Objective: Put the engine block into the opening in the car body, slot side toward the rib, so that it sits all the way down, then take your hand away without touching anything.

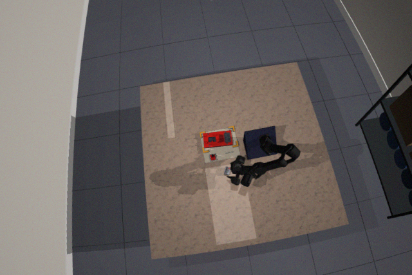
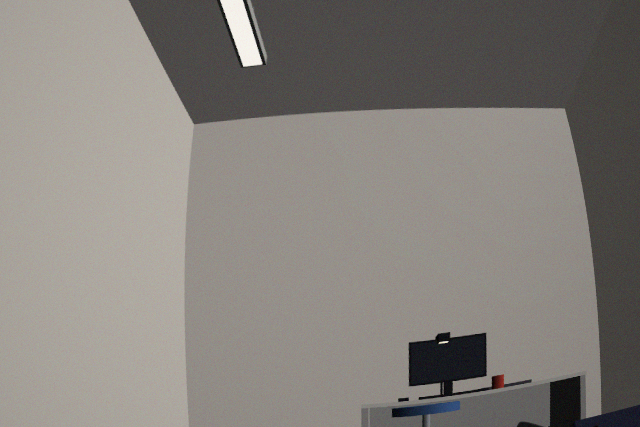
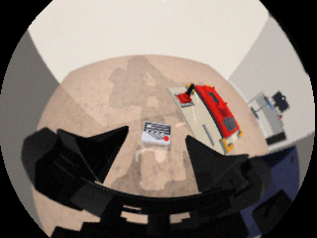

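The engine block (image 1: 228, 170) (image 3: 158, 133) is a small light-grey block with a red mark. It lies on the brown table top, just in front of the pale board (image 1: 223, 154) (image 3: 198, 118). The red car body (image 1: 217, 138) (image 3: 218, 111) sits on that board, inside orange corner marks, with dark openings in its top. My gripper (image 1: 232, 172) (image 3: 158, 133) is open wide and low over the table. The block lies between the spread fingers and touches neither. The exterior view shows none of these.
A small red part (image 1: 212, 157) (image 3: 185, 98) sits on the board's near edge. The arm's dark blue base box (image 1: 256, 138) stands right of the board. A black shelf rack (image 1: 389, 152) stands off the table at the far right. The exterior view shows walls and a desk with a monitor (image 2: 447, 360).
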### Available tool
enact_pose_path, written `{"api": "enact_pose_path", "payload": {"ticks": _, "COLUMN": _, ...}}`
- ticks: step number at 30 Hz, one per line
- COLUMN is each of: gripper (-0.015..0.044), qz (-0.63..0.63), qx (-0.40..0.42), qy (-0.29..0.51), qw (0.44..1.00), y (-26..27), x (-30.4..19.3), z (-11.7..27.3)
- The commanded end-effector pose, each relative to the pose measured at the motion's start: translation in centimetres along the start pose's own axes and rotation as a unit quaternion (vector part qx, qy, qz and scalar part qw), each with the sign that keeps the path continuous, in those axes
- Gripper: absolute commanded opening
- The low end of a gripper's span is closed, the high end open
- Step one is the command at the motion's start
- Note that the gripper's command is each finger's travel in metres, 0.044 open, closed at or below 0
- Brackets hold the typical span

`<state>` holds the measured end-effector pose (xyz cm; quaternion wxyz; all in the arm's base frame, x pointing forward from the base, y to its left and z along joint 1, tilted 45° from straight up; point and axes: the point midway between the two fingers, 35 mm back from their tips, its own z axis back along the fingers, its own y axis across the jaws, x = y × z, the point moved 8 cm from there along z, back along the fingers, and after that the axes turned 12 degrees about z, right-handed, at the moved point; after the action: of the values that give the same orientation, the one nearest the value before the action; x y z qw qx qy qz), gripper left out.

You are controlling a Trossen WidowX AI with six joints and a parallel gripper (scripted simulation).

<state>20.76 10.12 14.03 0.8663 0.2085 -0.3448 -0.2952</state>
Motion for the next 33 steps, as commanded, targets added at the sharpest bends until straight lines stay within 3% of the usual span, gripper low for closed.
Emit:
{"api": "enact_pose_path", "payload": {"ticks": 1, "gripper": 0.0440, "qz": -0.003, "qx": 0.000, "qy": -0.001, "qw": 1.000, "y": 0.0, "x": 0.0, "z": 0.4}}
{"api": "enact_pose_path", "payload": {"ticks": 18, "gripper": 0.0440, "qz": -0.001, "qx": -0.001, "qy": 0.002, "qw": 1.000, "y": 0.0, "x": 0.0, "z": 0.1}}
{"api": "enact_pose_path", "payload": {"ticks": 33, "gripper": 0.0440, "qz": -0.135, "qx": -0.061, "qy": 0.103, "qw": 0.984, "y": -0.3, "x": 1.7, "z": -1.3}}
